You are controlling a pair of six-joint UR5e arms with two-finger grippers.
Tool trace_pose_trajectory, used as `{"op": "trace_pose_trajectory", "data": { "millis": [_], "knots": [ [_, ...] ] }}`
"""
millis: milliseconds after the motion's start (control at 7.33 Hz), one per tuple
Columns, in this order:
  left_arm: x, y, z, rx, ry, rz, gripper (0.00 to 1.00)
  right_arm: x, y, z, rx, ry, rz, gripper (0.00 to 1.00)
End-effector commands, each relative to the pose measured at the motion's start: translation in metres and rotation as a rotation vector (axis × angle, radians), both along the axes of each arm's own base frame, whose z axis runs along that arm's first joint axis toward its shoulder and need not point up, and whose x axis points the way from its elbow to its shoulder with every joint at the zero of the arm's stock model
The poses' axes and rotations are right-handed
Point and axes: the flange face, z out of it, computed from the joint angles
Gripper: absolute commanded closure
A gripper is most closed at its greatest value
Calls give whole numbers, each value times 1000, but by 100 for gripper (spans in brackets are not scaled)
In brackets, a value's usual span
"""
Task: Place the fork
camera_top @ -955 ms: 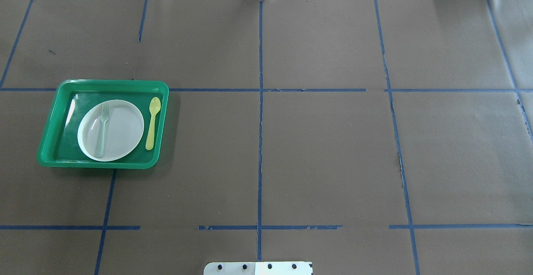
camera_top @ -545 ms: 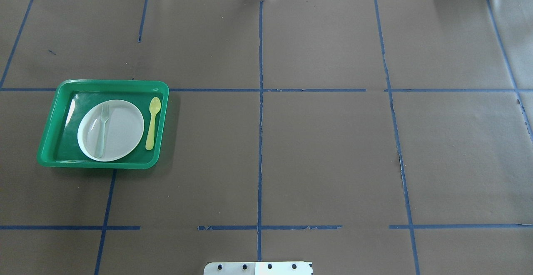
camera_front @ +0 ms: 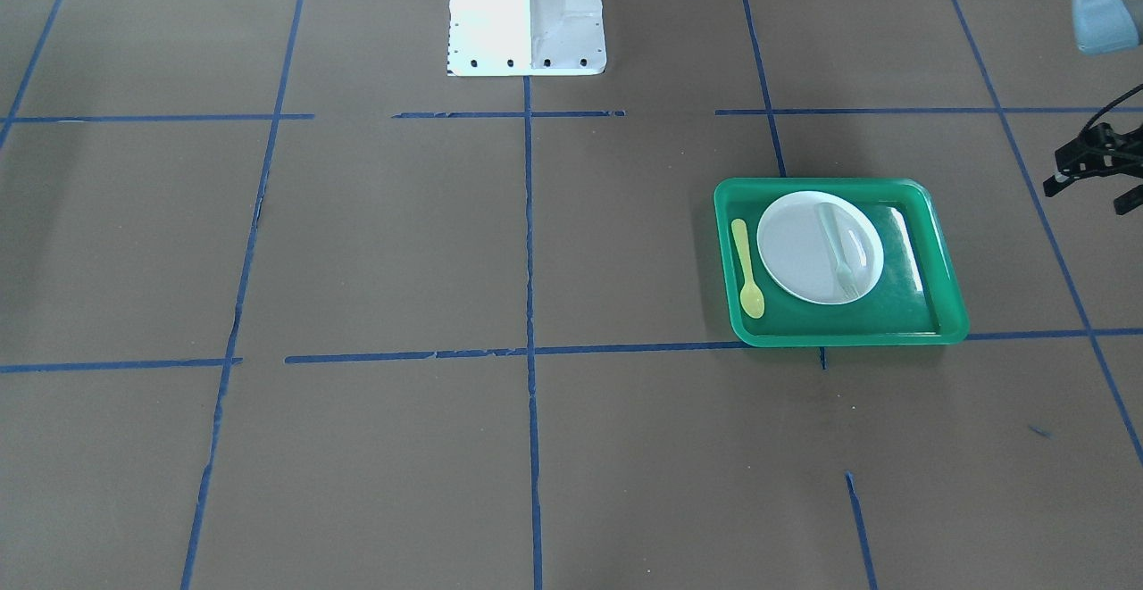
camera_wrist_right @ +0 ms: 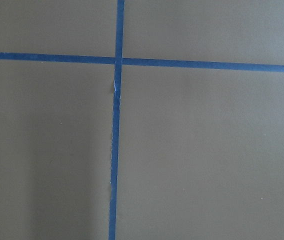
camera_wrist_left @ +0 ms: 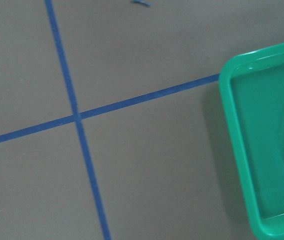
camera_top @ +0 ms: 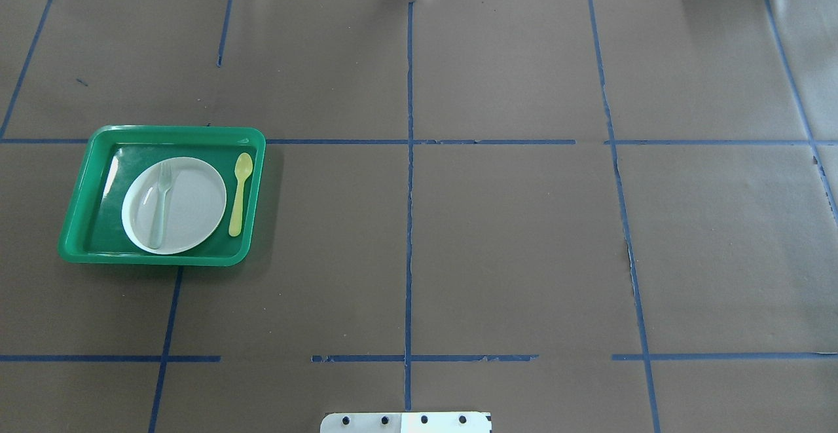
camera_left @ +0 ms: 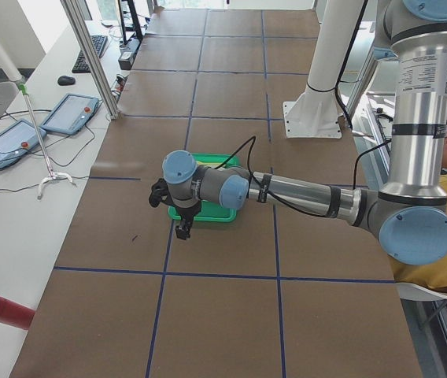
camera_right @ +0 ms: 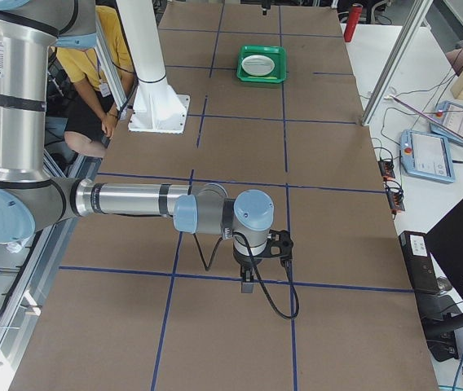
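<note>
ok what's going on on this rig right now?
Nothing is being handled at the moment. The fork lies on the white plate inside the green tray, with the yellow spoon beside the plate. The left end effector hangs just outside the tray's outer edge, gripping nothing that I can see. The right end effector is parked far off over the table. Neither is touching the fork.

A green tray (camera_top: pixel 157 258) sits near the bench's left end, about midway between the near and far edges. In it lies a white plate (camera_top: pixel 193 200), with a yellow spoon (camera_top: pixel 239 194) just beside it on the side toward the bench's middle. Blue tape lines (camera_top: pixel 409 223) cross the brown paper cover (camera_top: pixel 510 243).
</note>
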Motion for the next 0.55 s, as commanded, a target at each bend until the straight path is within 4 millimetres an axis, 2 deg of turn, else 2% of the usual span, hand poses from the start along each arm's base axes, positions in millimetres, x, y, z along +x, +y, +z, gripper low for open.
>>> {"op": "trace_pose_trajectory", "data": {
  "millis": [0, 136, 273, 409],
  "knots": [
    [86, 22, -35, -76, 95, -32, 0, 0, 0, 0, 1, 0, -1, 0],
    [112, 28, -40, -81, 103, -14, 0, 0, 0, 0, 0, 0, 0, 0],
    [132, 21, -47, -73, 74, -45, 0, 0, 0, 0, 1, 0, -1, 0],
    [171, 9, -59, -72, 63, -41, 0, 0, 0, 0, 0, 0, 0, 0]
  ]
}}
